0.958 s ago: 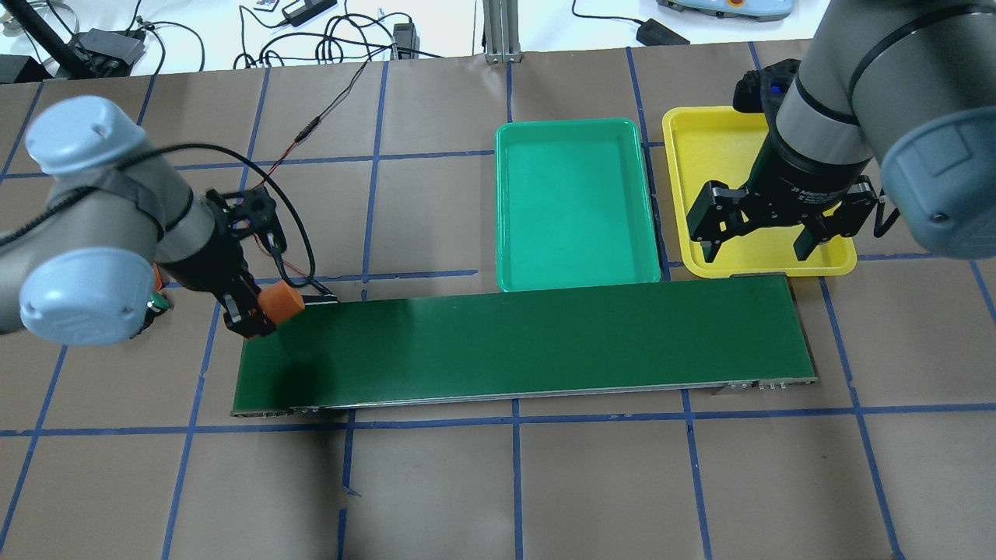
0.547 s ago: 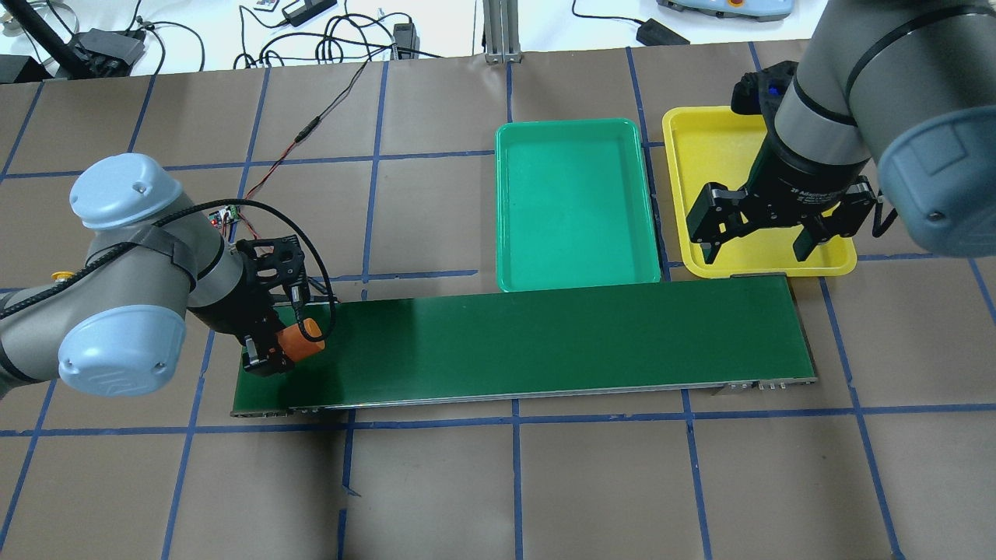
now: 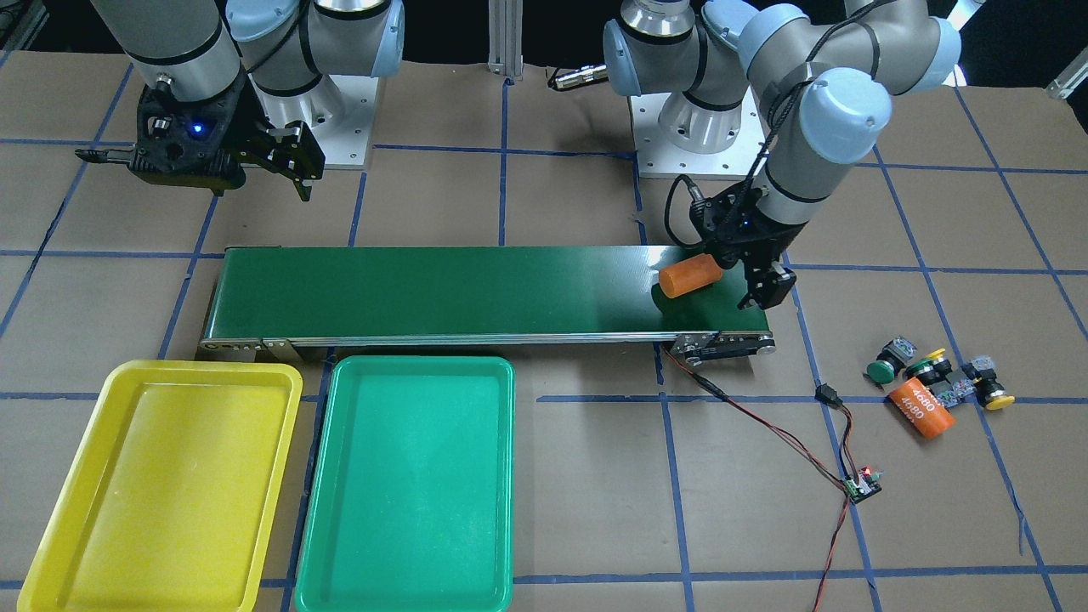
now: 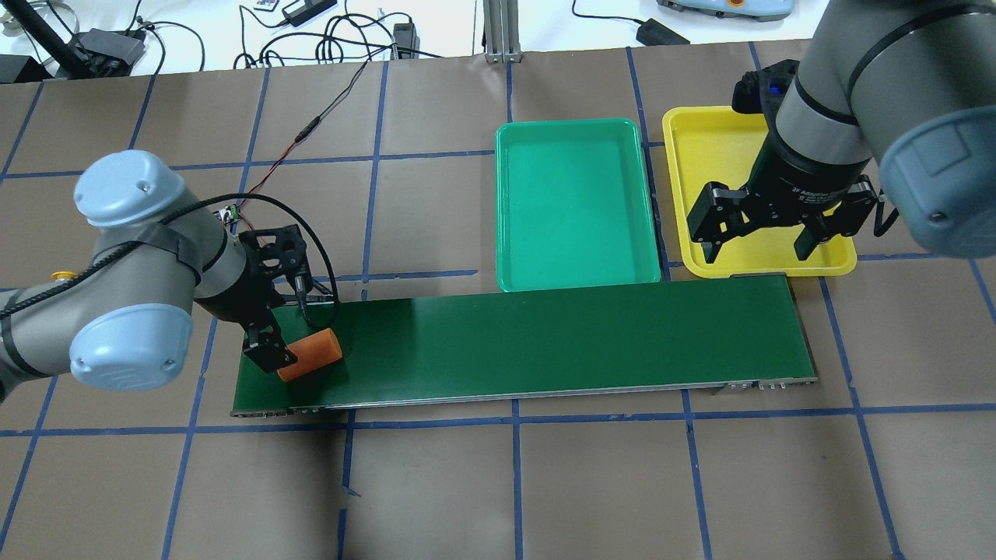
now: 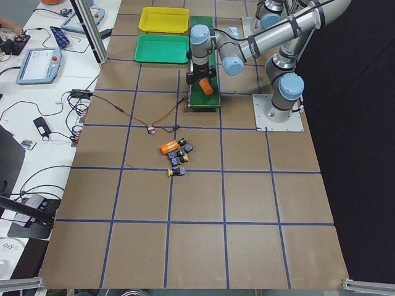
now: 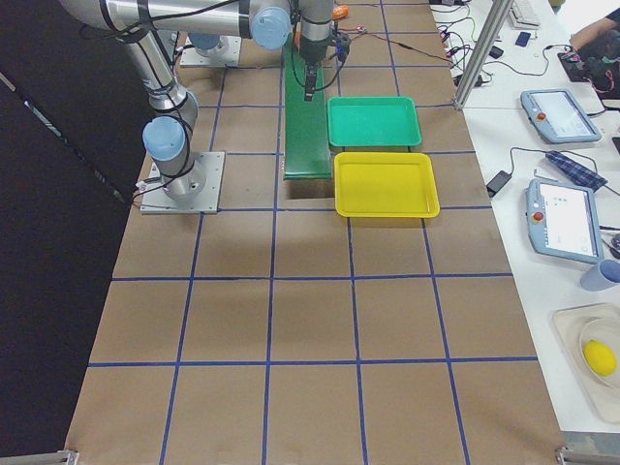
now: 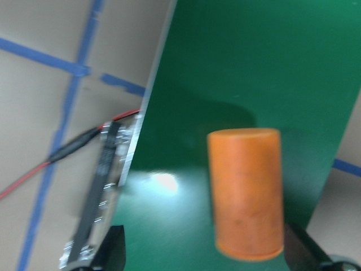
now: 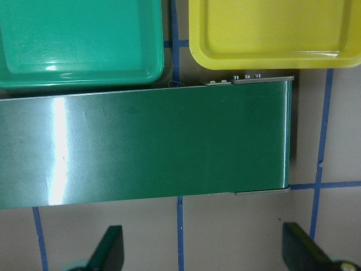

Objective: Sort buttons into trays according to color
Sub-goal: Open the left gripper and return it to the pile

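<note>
At the overhead view's lower left the left gripper (image 4: 274, 356) is hovering, jaws spread and empty, astride an orange cylinder (image 4: 311, 355) lying on the conveyor belt (image 4: 545, 334); the right gripper (image 4: 755, 247) is hanging, likewise spread, high over the belt's right end; the buttons (image 3: 880, 371) are lying clustered at the front-facing view's right.

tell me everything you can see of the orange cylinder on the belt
The orange cylinder is smooth, matte, plastic-looking, with flat ends. It lies on its side, skewed, on the dark-green belt near one end. The open left gripper straddles it; contact is unclear.
</note>
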